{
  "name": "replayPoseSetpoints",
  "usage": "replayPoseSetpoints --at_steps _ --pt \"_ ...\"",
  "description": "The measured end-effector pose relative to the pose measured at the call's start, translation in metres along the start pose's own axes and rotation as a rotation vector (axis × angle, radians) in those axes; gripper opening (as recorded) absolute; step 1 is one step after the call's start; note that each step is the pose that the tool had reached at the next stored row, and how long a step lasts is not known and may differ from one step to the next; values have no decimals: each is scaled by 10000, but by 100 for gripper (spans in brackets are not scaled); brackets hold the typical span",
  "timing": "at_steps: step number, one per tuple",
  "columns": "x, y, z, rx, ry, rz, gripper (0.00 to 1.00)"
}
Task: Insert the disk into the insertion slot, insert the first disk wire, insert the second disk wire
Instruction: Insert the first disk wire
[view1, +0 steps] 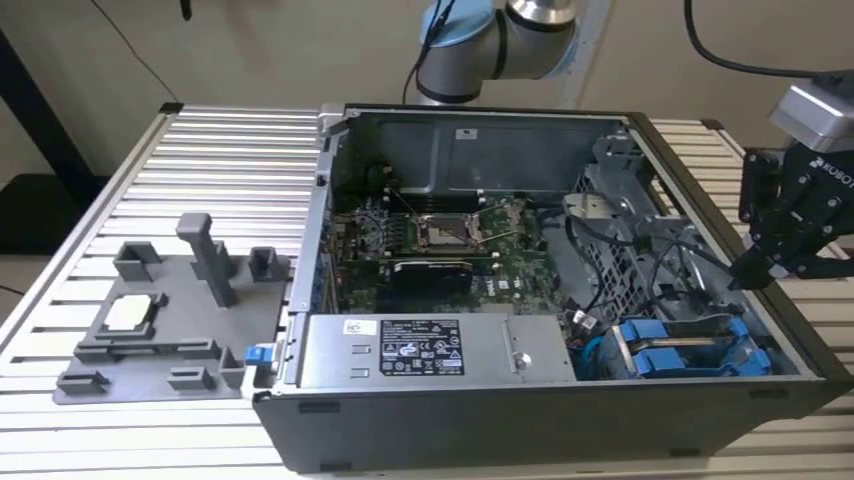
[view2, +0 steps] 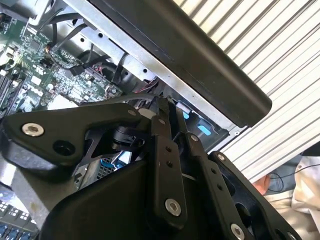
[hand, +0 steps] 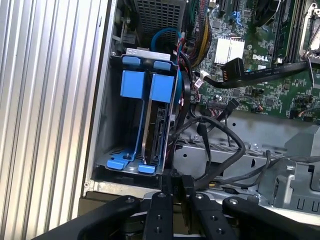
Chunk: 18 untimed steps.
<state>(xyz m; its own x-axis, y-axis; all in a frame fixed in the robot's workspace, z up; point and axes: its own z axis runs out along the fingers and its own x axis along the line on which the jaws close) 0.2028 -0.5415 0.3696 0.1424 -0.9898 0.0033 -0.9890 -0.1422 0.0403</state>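
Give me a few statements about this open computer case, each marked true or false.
1. The disk sits in the insertion slot. True.
2. The gripper hangs over the grey fixture tray. False: it is by the case's wall on the exterior view's right; the tray lies on the left.
3. The case stands on a slatted metal table. True.
4. The power-supply box lies outside the case. False: it is inside.

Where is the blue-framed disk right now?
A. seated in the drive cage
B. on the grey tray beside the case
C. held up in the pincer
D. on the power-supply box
A: the disk stands in the insertion slot, beside another blue carrier; the pincer hovers at the case wall.
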Motion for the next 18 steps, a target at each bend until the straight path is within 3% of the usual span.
replayPoseSetpoints --at_steps 4,10,13,18 --pt "-8 53 21 3 1 0 19" --pt "-23 252 70 79 12 0 19" --pt "-7 303 98 180 28 2 19" --pt "54 337 135 438 71 4 19"
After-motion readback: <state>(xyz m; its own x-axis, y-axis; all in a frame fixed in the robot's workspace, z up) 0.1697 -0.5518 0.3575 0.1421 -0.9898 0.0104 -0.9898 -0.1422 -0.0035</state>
